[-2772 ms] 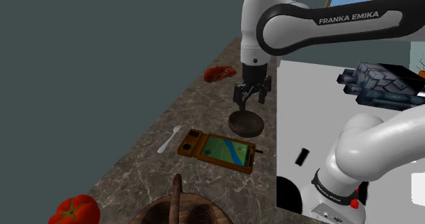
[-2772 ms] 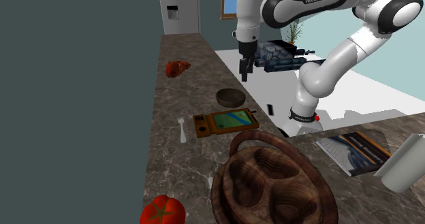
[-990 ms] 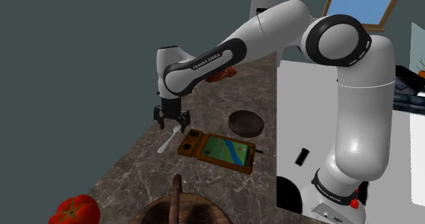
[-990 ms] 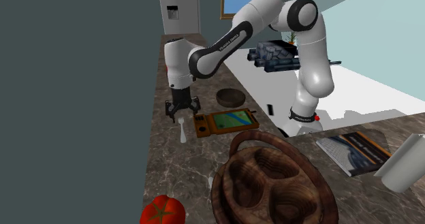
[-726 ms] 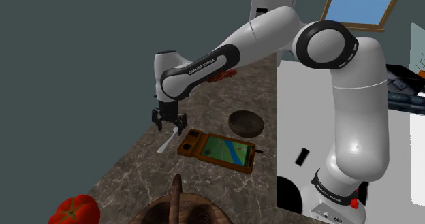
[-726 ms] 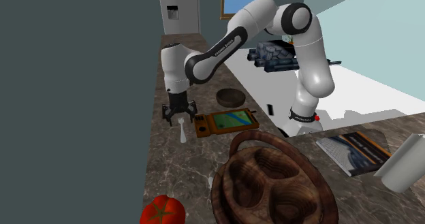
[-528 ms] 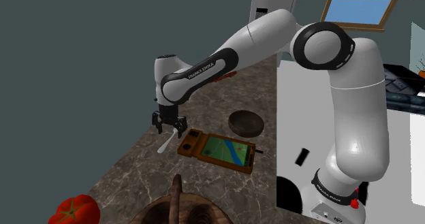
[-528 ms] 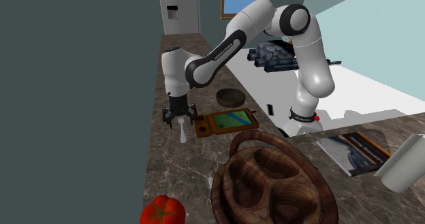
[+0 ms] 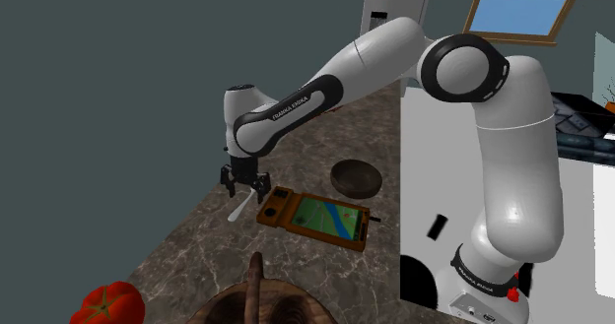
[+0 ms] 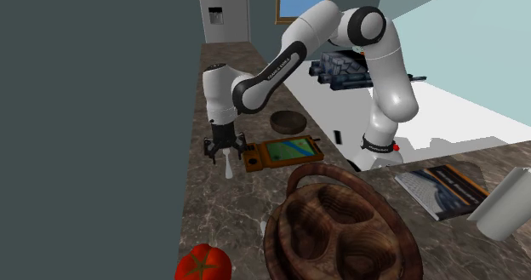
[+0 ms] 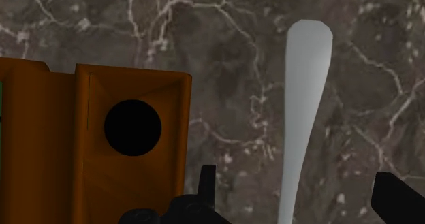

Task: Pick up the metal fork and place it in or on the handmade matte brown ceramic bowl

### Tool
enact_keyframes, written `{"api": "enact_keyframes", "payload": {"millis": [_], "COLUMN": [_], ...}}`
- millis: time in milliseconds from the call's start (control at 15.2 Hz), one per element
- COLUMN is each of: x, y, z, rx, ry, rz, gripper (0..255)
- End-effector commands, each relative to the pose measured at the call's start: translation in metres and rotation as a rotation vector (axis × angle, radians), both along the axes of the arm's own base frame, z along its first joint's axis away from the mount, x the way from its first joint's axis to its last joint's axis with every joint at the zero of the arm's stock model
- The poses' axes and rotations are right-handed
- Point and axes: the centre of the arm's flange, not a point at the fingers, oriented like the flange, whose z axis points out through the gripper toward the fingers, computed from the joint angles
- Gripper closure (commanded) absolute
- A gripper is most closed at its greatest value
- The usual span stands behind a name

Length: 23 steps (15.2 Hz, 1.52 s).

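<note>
A pale grey fork [image 9: 239, 210] lies on the dark marble counter [image 9: 207, 243], next to an orange wooden board [image 9: 315, 217] with a green panel. My gripper [image 9: 244, 185] hangs straight down over the fork's head end, low above the counter, also seen as the gripper [image 10: 223, 150] above the fork [image 10: 228, 170]. In the wrist view the fork handle [image 11: 303, 120] runs between my open fingers [image 11: 208, 182] without touching them. The dark brown bowl [image 9: 356, 177] sits further along the counter, past the board, empty; it is the bowl [image 10: 288, 119] in the second exterior view.
The grey wall [image 9: 99, 96] runs close beside the fork. The orange board [image 11: 102, 134] with a round hole lies right beside my gripper. A red tomato [image 9: 106, 302] and a large wooden basket [image 10: 340, 227] stand at the near end. A white stand [image 9: 463, 174] borders the counter.
My gripper has travelled from above the bowl across to the fork and sunk steadily lower over it. The fork, bowl and board have stayed put.
</note>
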Motion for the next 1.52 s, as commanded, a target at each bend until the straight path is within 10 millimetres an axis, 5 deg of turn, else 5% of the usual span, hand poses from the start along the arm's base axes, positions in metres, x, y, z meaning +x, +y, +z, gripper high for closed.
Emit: {"api": "enact_keyframes", "payload": {"millis": [0, 66, 660, 1452], "x": [0.0, 0.0, 0.0, 0.0], "y": [0.0, 0.0, 0.0, 0.0], "z": [0.0, 0.0, 0.0, 0.063], "rx": [0.0, 0.0, 0.0, 0.0], "ry": [0.0, 0.0, 0.0, 0.0], "rz": [0.0, 0.0, 0.0, 0.0], "gripper": [0, 255, 255, 255]}}
